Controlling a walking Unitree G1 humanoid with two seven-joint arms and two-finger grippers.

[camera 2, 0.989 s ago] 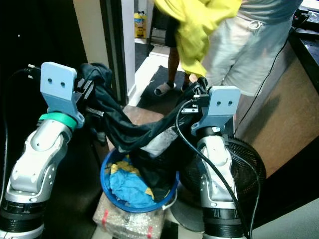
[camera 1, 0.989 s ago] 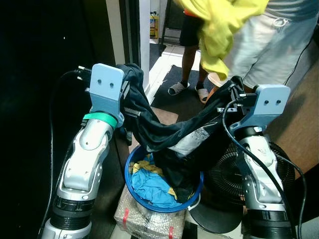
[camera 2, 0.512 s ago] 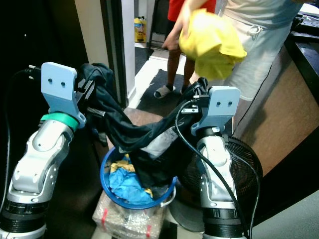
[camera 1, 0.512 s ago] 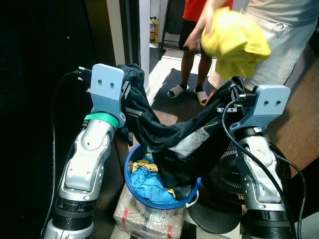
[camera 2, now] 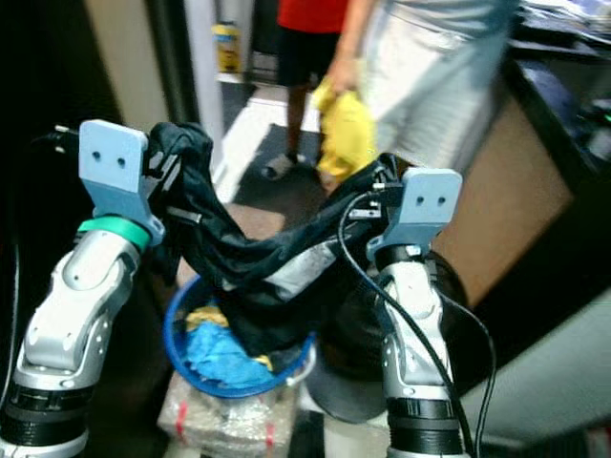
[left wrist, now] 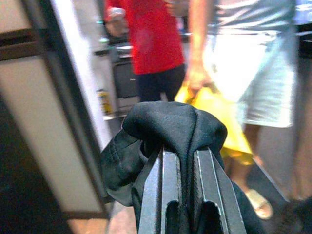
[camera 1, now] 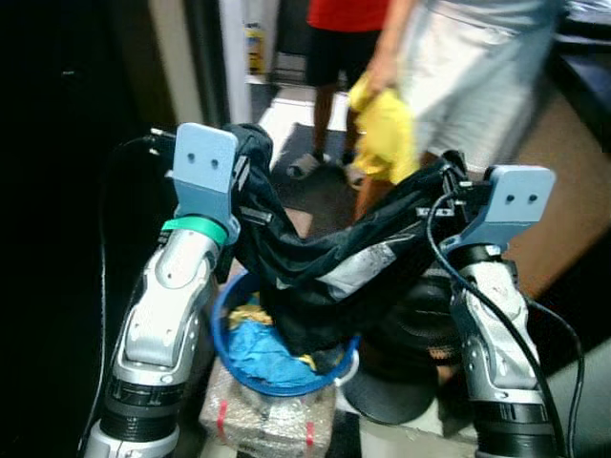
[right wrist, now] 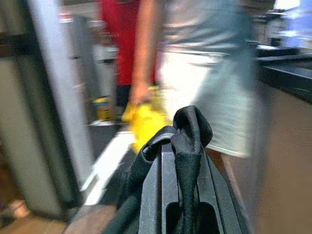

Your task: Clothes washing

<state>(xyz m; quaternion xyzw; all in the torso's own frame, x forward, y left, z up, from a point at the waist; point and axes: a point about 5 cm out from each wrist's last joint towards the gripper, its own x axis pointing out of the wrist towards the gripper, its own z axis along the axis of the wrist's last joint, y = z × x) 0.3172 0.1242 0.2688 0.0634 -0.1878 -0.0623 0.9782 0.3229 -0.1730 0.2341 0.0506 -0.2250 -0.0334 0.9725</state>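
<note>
Two people stand behind; one hand (camera 1: 385, 78) holds a yellow cloth (camera 1: 387, 134). No legible writing. Dark garment (camera 1: 329, 272) hangs stretched between both raised arms, sagging over the blue basket (camera 1: 229, 329) of clothes. Left gripper (left wrist: 185, 187) pinches one end, right gripper (right wrist: 183, 187) the other, fingers closed on fabric.

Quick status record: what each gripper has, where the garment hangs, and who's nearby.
left gripper: shut on dark garment
right gripper: shut on the same garment's other end
garment: stretched between both grippers, middle sagging into blue basket
basket contents: blue and yellow cloth
basket support: wrapped bundle
beside basket: black fan
people: two ahead, one holding yellow cloth
</note>
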